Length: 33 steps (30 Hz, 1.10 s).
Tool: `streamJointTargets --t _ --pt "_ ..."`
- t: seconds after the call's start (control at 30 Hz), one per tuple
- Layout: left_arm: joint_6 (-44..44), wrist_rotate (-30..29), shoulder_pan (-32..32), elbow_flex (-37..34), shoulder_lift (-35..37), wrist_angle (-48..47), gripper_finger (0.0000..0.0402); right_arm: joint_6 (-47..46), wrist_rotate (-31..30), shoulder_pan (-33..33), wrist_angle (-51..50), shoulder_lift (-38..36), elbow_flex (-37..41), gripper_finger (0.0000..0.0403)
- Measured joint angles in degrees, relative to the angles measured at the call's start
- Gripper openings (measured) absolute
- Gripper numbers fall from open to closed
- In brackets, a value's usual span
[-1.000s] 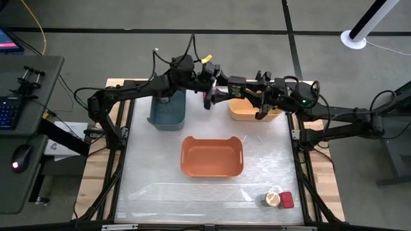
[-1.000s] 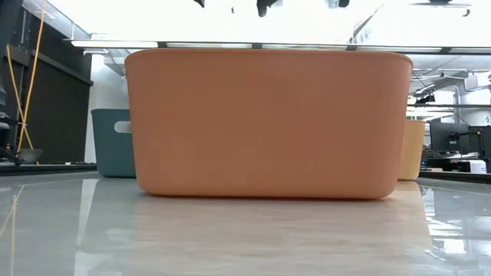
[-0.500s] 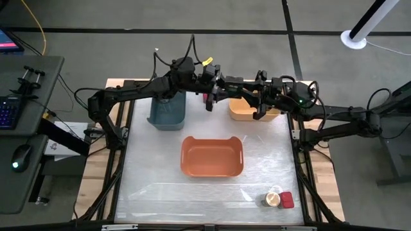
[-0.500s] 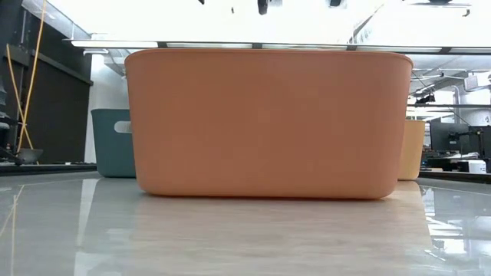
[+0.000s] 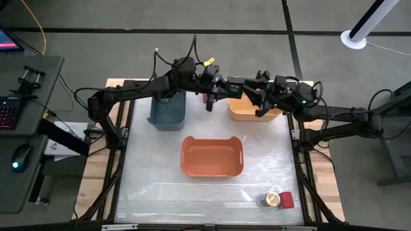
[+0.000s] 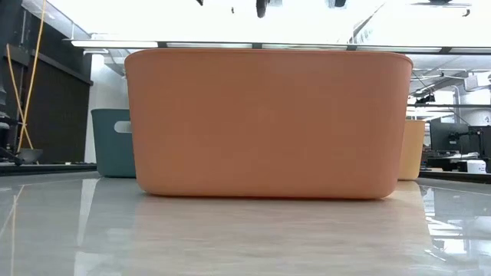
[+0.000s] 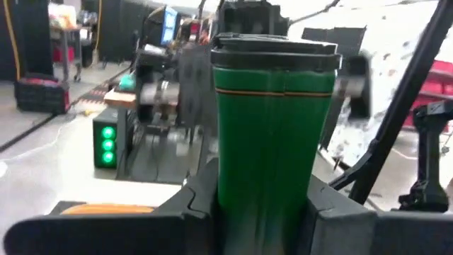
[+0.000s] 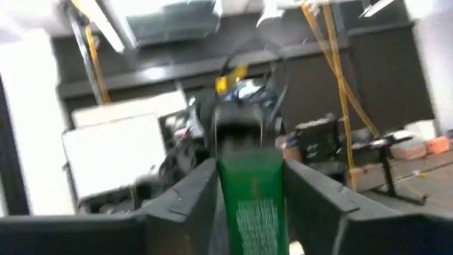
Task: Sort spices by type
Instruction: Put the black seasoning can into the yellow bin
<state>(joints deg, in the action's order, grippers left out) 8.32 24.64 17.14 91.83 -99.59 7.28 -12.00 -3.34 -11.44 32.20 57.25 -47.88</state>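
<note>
From above, the left gripper [image 5: 208,95] [image 5: 221,90] and right gripper meet in the air between the blue bin [image 5: 168,110] and yellow bin [image 5: 247,109], barely moved in the last second. A jar [image 5: 273,199] and red tin [image 5: 287,200] wait at the desk's [image 5: 154,173] near right corner, and the low view shows the orange bin [image 6: 265,123] with the blue and yellow bins behind it. In both wrist views the fingers grip an upright green tin [image 7: 272,134], so I judge the hand-over is mid-way.
</note>
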Motion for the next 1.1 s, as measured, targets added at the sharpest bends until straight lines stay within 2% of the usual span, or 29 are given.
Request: streamJointTargets --t 0.1,0.2,0.27,0.33,0.4,0.47,0.67,0.8,0.93,1.1 --pt "0.0 0.0 0.8 -0.1 0.0 -1.8 0.0080 -0.2 -2.5 0.0 0.1 -1.6 -0.2 0.0201" --pt "-0.4 0.0 2.0 -0.1 0.7 -5.2 0.0080 2.0 -3.0 0.0 -3.8 -3.3 -0.2 0.0242" --pt "-2.4 0.0 2.5 0.0 0.9 -8.8 0.0080 3.4 -3.0 0.0 -13.5 -4.5 -2.9 0.0260" --pt "-5.0 -0.8 2.6 -0.1 0.8 -13.7 0.0080 5.5 -3.0 0.0 -28.5 -4.2 -8.4 0.0271" --pt "-8.6 -1.4 1.9 -0.1 0.6 -18.2 0.0080 9.0 -3.0 0.0 -44.2 -1.6 -15.0 0.0274" --pt "-13.6 -3.1 0.7 -0.1 0.6 -22.2 0.0080 11.6 -2.9 0.0 -55.8 2.2 -22.2 0.0275" --pt "-23.0 -12.4 -2.4 -0.1 0.6 -30.7 0.0080 16.0 1.5 -1.1 -77.8 13.8 -39.9 0.0275" --pt "-24.5 -17.7 -3.9 -0.1 0.6 -32.6 0.0080 18.8 5.5 -1.0 -85.5 20.5 -47.2 0.0275" --pt "-24.5 -18.1 -4.2 -0.1 0.7 -32.7 0.0080 21.3 6.7 -0.8 -89.8 24.7 -52.0 0.0275" --pt "-24.0 -19.1 -4.5 -0.1 0.7 -32.8 0.0080 22.1 6.6 -0.8 -91.6 28.3 -53.2 0.0275"
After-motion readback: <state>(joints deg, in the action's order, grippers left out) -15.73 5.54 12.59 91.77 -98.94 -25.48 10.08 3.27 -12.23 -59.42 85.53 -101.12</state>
